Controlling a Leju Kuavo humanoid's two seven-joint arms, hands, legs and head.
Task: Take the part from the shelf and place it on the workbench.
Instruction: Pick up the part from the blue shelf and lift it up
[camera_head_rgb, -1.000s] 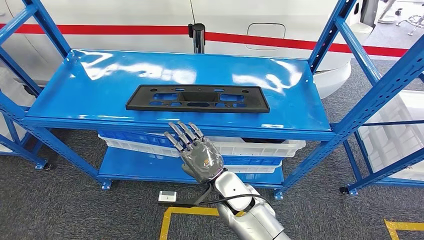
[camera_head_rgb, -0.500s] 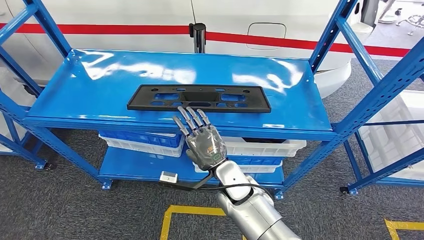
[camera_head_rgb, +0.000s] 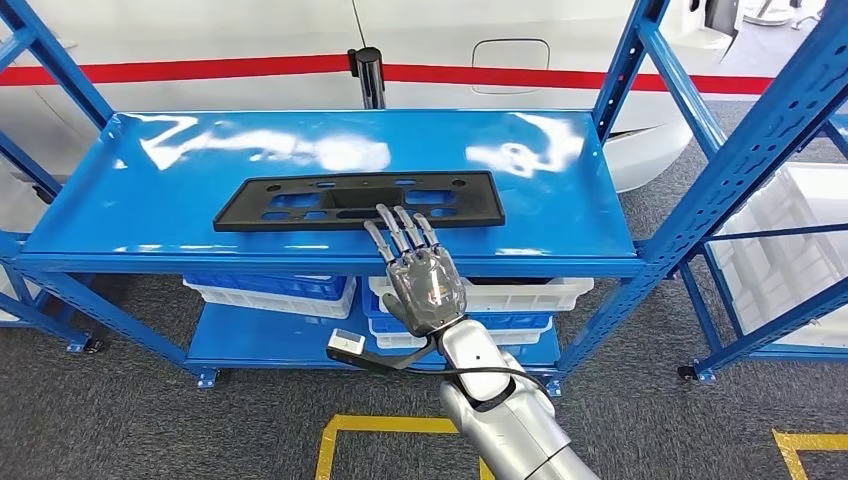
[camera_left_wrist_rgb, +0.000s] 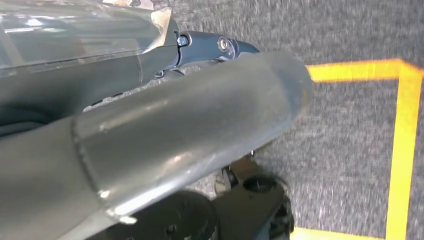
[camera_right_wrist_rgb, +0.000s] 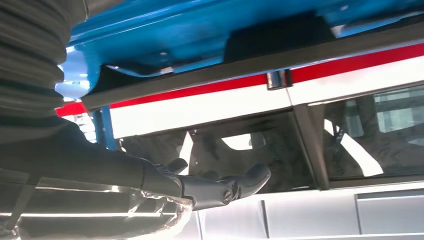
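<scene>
Black part (camera_head_rgb: 358, 200): flat on shelf (camera_head_rgb: 150, 190); near edge partly hidden by right hand (camera_head_rgb: 420, 275), fingers spread, empty. Left hand (camera_left_wrist_rgb: 165, 150): state unclear.

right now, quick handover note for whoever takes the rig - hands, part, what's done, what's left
Right robot hand: empty, fingers spread, fingertips over the near edge of the black part; contact unclear.
Left robot hand: hangs low over the floor; grip unclear.
Part: flat on the top blue shelf, not lifted.
Done: the reach.
Left: grip, lift, carry to the workbench.
</scene>
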